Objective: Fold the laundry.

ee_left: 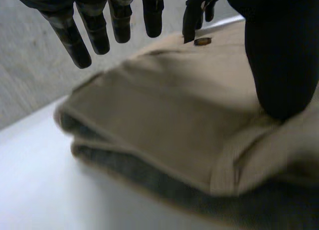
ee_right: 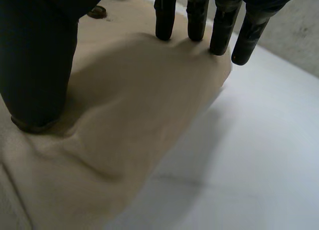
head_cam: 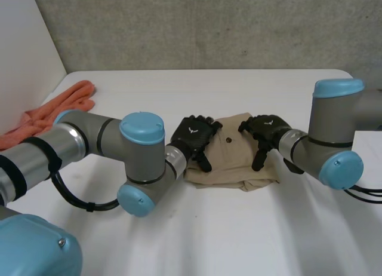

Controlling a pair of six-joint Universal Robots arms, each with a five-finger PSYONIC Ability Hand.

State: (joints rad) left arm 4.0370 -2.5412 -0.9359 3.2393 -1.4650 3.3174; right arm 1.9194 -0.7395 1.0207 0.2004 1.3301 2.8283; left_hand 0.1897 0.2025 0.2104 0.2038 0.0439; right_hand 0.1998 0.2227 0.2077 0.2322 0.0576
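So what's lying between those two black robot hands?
A folded beige fabric garment with a small dark button; the left robot hand and right robot hand rest on its opposite sides, as the head view shows.

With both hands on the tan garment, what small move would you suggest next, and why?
Probably lift both hands straight up. The tan garment already lies folded in layers, the left hand and right hand rest open on it, and the orange cloth waits unfolded.
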